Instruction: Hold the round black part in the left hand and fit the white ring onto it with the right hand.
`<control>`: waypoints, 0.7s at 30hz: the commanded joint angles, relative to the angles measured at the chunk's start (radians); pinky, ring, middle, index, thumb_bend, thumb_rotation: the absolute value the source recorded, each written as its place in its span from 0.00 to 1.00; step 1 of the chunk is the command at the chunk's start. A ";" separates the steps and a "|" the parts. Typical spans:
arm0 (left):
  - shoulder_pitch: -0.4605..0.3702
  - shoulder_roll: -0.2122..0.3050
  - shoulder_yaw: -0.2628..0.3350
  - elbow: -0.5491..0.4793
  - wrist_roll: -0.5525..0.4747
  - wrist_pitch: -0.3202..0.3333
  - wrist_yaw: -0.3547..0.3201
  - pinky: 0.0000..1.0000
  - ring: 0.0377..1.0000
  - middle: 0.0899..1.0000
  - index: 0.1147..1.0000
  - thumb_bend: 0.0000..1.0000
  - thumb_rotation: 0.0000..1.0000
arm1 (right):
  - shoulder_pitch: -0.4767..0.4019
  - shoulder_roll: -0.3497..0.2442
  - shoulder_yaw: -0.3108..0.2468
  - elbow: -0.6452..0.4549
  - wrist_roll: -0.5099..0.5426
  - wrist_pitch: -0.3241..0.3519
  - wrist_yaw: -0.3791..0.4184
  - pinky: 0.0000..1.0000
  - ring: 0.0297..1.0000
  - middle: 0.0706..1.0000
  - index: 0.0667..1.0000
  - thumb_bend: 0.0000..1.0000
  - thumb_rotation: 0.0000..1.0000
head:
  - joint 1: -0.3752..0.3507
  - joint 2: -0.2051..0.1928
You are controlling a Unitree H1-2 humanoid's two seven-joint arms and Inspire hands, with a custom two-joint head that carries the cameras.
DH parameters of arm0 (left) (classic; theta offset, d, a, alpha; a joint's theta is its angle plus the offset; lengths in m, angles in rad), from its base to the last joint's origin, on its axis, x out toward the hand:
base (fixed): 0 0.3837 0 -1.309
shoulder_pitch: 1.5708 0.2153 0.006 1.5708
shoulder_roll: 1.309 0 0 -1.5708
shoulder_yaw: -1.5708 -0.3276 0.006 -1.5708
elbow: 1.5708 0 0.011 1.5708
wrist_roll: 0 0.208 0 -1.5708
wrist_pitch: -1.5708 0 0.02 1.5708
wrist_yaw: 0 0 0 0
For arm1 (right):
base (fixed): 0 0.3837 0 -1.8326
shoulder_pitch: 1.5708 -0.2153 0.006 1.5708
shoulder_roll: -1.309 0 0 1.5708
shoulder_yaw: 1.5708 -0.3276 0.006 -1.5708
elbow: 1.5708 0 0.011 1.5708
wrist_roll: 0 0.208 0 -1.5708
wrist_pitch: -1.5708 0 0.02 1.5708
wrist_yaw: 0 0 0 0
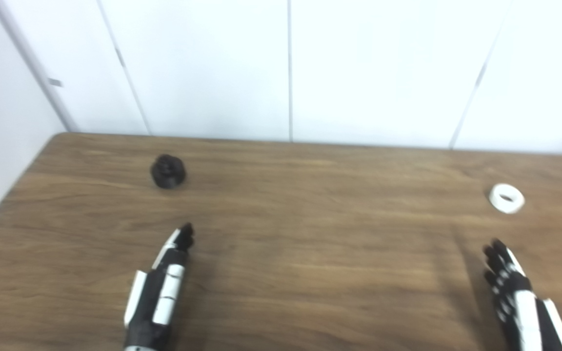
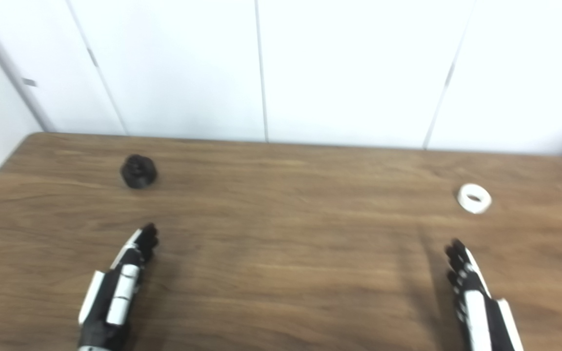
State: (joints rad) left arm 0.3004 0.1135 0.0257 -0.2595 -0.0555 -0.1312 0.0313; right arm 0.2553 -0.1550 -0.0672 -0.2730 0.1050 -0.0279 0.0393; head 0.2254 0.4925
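1. Hands empty: left hand [image 1: 156, 287] and right hand [image 1: 517, 292] hover with fingers straight, over the wooden table [image 1: 310, 253].
2. Round black part [image 1: 168, 171] sits far left.
3. White ring [image 1: 506, 198] lies far right.

Brown wood-grain table [image 1: 310, 253], white panelled wall [image 1: 203, 68] behind it, thin vertical seams between the panels

Nothing here can be read: I find no words, numbers, brands or signs on any surface in either view.
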 commanded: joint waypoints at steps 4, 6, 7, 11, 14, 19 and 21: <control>0.022 -0.058 -0.015 0.003 0.025 -0.036 0.018 0.98 0.95 0.95 0.92 0.46 0.87 | -0.007 0.000 -0.008 0.018 0.021 -0.021 0.016 1.00 1.00 0.98 0.98 0.49 1.00 | 0.031 -0.023; 0.016 -0.060 -0.017 0.020 0.034 -0.053 0.024 0.97 0.94 0.94 0.92 0.47 0.86 | -0.010 -0.001 -0.008 0.031 0.025 -0.034 0.020 1.00 1.00 0.99 0.98 0.48 1.00 | 0.043 -0.030; 0.013 -0.061 -0.017 0.028 0.041 -0.062 0.028 0.97 0.94 0.94 0.92 0.48 0.86 | -0.012 -0.002 -0.009 0.036 0.029 -0.038 0.023 1.00 1.00 0.99 0.99 0.48 1.00 | 0.045 -0.030; 0.006 -0.067 -0.020 0.047 0.062 -0.077 0.043 0.95 0.93 0.93 0.91 0.51 0.83 | -0.017 -0.001 -0.010 0.053 0.037 -0.056 0.030 1.00 1.00 1.00 1.00 0.48 1.00 | 0.057 -0.047; 0.004 -0.069 -0.025 0.051 0.082 -0.070 0.058 0.94 0.92 0.92 0.90 0.55 0.81 | -0.023 -0.001 -0.012 0.068 0.040 -0.067 0.036 1.00 1.00 1.00 1.00 0.50 1.00 | 0.062 -0.054; 0.000 -0.062 -0.033 0.053 0.090 -0.054 0.057 0.95 0.93 0.92 0.90 0.59 0.79 | -0.026 -0.005 -0.016 0.082 0.046 -0.074 0.049 1.00 1.00 1.00 1.00 0.51 1.00 | 0.070 -0.060; -0.001 -0.061 -0.036 0.049 0.090 -0.045 0.054 0.96 0.94 0.93 0.91 0.59 0.77 | -0.028 -0.010 -0.017 0.086 0.049 -0.076 0.056 1.00 1.00 1.00 1.00 0.52 1.00 | 0.073 -0.055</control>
State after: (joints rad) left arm 0.2953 0.1082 0.0013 -0.2407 0.0256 -0.1721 0.0771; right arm 0.2290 -0.1609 -0.0810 -0.2168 0.1430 -0.0719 0.0811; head 0.2945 0.4371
